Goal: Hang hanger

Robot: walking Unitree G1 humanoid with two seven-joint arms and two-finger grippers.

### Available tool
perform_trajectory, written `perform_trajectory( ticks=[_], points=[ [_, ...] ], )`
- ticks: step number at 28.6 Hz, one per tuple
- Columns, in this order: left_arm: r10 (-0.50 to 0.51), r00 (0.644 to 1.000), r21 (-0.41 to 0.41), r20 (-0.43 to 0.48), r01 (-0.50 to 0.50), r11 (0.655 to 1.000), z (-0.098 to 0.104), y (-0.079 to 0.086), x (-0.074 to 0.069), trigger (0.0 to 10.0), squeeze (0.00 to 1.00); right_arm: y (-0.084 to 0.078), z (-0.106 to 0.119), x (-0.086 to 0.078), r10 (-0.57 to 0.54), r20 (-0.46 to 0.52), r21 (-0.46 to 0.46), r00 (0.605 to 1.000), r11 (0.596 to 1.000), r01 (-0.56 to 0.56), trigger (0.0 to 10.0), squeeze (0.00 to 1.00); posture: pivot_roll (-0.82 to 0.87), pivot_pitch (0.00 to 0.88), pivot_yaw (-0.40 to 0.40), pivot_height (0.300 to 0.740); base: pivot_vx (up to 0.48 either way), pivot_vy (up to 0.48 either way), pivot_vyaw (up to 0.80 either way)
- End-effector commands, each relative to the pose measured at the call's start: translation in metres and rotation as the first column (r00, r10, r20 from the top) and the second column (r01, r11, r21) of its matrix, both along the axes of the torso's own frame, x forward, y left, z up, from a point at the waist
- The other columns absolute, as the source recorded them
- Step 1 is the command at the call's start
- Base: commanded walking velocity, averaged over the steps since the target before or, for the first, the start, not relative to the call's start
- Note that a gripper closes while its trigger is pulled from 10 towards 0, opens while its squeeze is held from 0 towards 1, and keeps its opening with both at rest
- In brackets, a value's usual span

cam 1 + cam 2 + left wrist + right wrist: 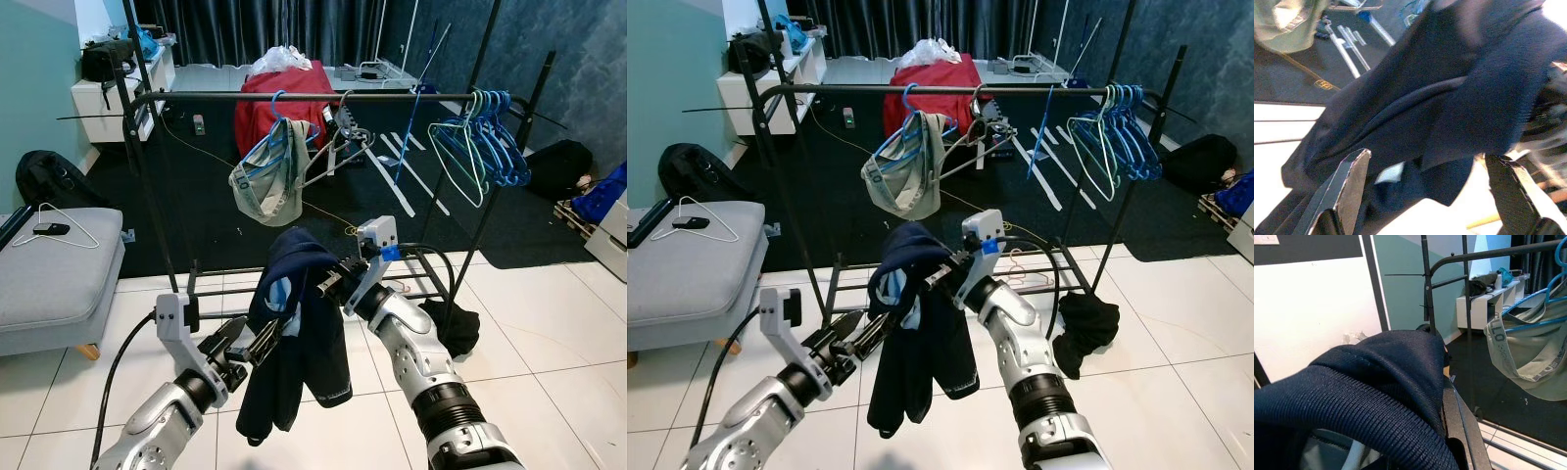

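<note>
Fingers (1347, 181) of the left gripper (257, 345) stand spread apart, one on each side of the dark navy garment (299, 333), just below its hanging folds and not clamped on it. Right gripper (328, 284) reaches into the top of the same garment, whose cloth drapes over its fingers; whether they are clenched on anything under the cloth cannot be told. The garment hangs from that gripper in front of the black clothes rack (294, 97), lower than the rack's top bar. On that bar, behind the garment, a blue hanger (269, 147) carries a grey-green cloth (269, 191), with a bare metal hanger (338, 147) beside it, and a bunch of bare blue and green hangers (485, 147) sits near the bar's right end. A dark heap of cloth (456, 328) lies on the tiles by the rack's right foot. Left of the rack stands a grey bench (54, 279) with a white wire hanger (64, 223) on it. Beyond the rack lies something red (284, 103) on the dark carpet.
</note>
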State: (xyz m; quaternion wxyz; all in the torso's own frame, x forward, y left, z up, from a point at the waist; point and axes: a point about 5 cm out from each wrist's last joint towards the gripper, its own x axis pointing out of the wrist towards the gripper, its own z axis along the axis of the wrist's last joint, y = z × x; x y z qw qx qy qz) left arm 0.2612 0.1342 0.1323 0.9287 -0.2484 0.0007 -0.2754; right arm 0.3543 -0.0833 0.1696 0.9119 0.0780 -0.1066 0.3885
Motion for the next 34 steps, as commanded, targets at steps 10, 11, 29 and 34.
perform_trajectory(
  ticks=[10, 11, 29, 34],
  points=[
    [-0.092, 0.995, -0.037, 0.027, 0.093, 0.995, 0.007, -0.006, -0.006, 10.0, 0.00, -0.009, 0.000, 0.010, -0.153, 0.016, -0.026, 0.988, 0.988, 0.153, 0.0, 0.00, 0.04, 0.029, -0.035, 0.740, 0.000, 0.000, 0.00],
    [-0.100, 0.995, -0.038, 0.024, 0.100, 0.994, 0.007, -0.006, -0.007, 10.0, 0.00, -0.012, 0.000, 0.011, -0.179, 0.014, -0.024, 0.984, 0.984, 0.179, 0.0, 0.00, 0.04, 0.029, -0.035, 0.740, 0.000, 0.000, 0.00],
    [0.107, 0.994, 0.112, -0.039, -0.102, 0.988, -0.011, 0.004, 0.016, 10.0, 0.00, -0.011, 0.006, 0.012, -0.186, 0.023, 0.024, 0.982, 0.982, 0.186, 0.0, 0.00, 0.04, 0.043, -0.036, 0.740, 0.000, 0.000, 0.00],
    [0.119, 0.992, 0.108, -0.039, -0.114, 0.988, -0.011, 0.005, 0.018, 10.0, 0.00, -0.011, 0.006, 0.012, -0.188, 0.024, 0.026, 0.982, 0.982, 0.188, 0.0, 0.00, 0.03, 0.042, -0.036, 0.740, 0.000, 0.000, 0.00]
  ],
)
